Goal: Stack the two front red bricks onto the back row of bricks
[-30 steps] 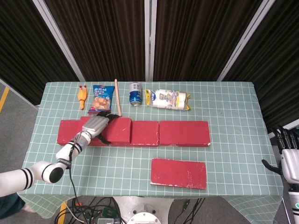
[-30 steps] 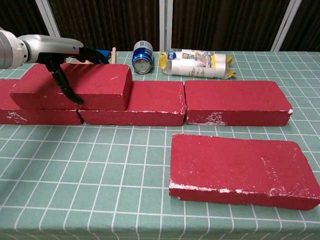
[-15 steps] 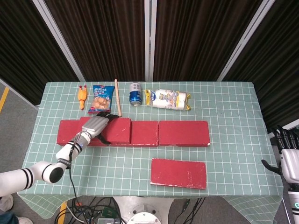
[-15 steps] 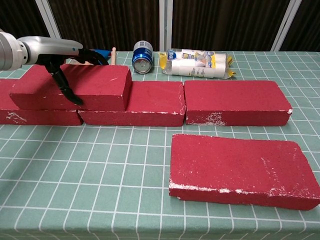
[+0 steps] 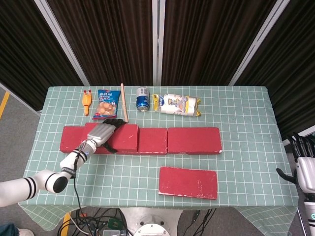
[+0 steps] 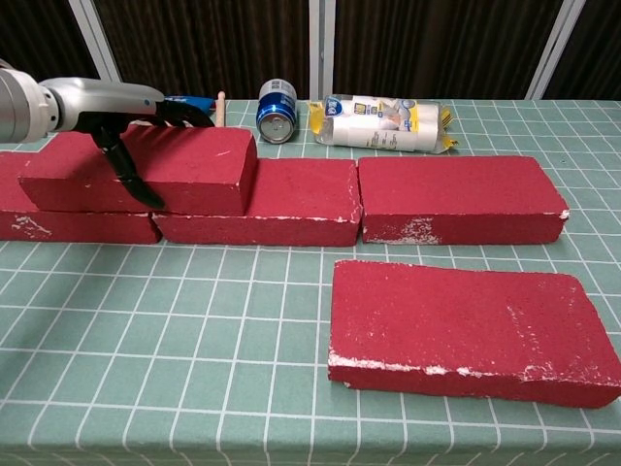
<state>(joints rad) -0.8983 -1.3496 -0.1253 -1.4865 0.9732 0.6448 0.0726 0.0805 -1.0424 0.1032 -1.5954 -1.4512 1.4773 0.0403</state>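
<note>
Bricks fill the middle of the green, white-gridded cloth tabletop (image 5: pixel 246 113): a back row of flat, matte red rectangular bricks (image 5: pixel 192 140) lies end to end, their edges chipped and dusted white. On the row's left part sits a stacked red brick (image 6: pixel 146 173), slightly skewed, covering the seam between the two bricks under it. The left hand (image 5: pixel 102 132), silver with black fingers (image 6: pixel 131 175), grips this stacked brick, one finger down its front face and others reaching over its top toward the far edge; the far-side contact is hidden in both views. A second front red brick (image 5: pixel 188 182) lies flat alone nearer the robot, well apart from the row, its near edge scuffed white.

The right hand (image 5: pixel 304 169) hangs off the tabletop's right side, partly cut off by the frame edge; its dark fingers point up and apart, holding nothing.

Along the far edge lie an orange rubber chicken toy (image 5: pixel 87 102), a blue crinkled snack bag (image 5: pixel 106 103), a thin wooden stick (image 5: pixel 124 103), a blue and silver drink can (image 6: pixel 276 111) on its side, and a clear plastic packet with yellow ends (image 6: pixel 383 121); its print is too small to read.
</note>
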